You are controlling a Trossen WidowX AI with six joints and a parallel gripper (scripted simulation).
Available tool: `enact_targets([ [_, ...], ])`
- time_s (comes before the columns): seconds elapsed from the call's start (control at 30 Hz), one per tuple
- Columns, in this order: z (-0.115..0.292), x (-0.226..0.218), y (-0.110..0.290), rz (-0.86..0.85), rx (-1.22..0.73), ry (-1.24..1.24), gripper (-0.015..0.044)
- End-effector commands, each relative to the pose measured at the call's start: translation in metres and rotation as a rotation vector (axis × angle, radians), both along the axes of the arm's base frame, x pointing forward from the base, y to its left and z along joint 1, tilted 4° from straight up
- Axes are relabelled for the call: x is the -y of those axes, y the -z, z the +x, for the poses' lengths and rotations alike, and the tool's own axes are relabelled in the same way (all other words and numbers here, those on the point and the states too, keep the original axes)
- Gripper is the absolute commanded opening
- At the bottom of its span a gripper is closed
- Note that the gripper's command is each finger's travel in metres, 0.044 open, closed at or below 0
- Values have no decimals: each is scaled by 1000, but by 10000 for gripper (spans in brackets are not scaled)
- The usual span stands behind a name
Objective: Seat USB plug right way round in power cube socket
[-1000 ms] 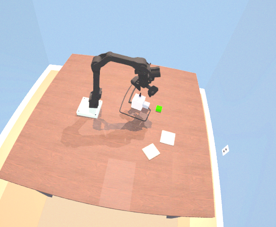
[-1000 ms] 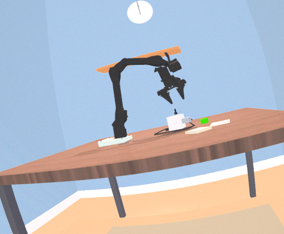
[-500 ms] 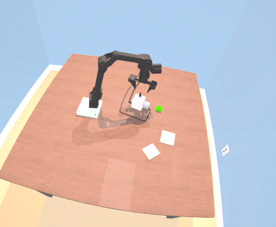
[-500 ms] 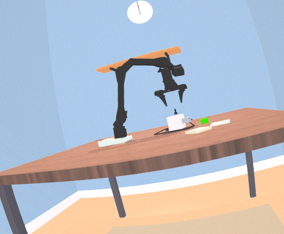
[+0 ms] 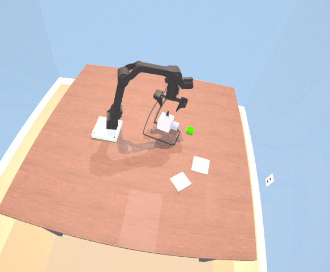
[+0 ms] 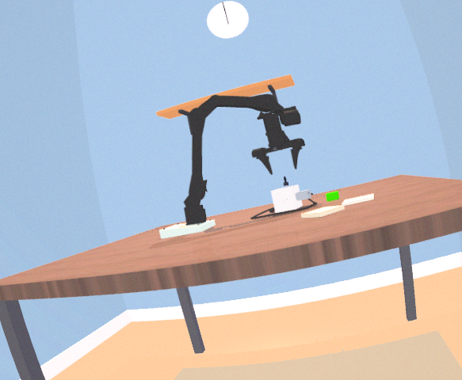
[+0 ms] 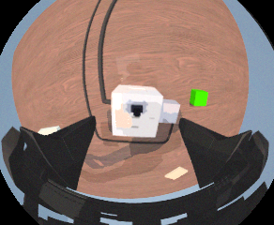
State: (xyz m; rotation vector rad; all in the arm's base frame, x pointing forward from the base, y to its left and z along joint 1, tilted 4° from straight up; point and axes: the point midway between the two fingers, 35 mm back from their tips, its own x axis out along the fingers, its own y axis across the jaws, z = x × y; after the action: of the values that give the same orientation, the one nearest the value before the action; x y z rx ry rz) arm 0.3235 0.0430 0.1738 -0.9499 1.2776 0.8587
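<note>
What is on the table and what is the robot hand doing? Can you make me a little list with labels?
gripper: open, holding nothing, pointing down above the cube
USB plug: dark, sticking up from the top of the power cube, not touched
power cube: white, on the table, with a grey plug on one side
cable: black, looping on the table around the cube
green block: small, beside the cube
white tiles: two, flat, nearer the table's front edge
table: brown wood
</note>
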Motion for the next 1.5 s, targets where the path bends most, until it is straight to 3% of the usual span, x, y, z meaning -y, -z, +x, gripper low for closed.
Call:
enact_targets([
  [0.0,0,0,6,-4,-3,-6,440],
  [0.8,2,0,24,-4,-3,-6,440],
  [1.33,2,0,22,0,-2,-1,20],
  [1.47,2,0,22,0,-2,-1,0],
])
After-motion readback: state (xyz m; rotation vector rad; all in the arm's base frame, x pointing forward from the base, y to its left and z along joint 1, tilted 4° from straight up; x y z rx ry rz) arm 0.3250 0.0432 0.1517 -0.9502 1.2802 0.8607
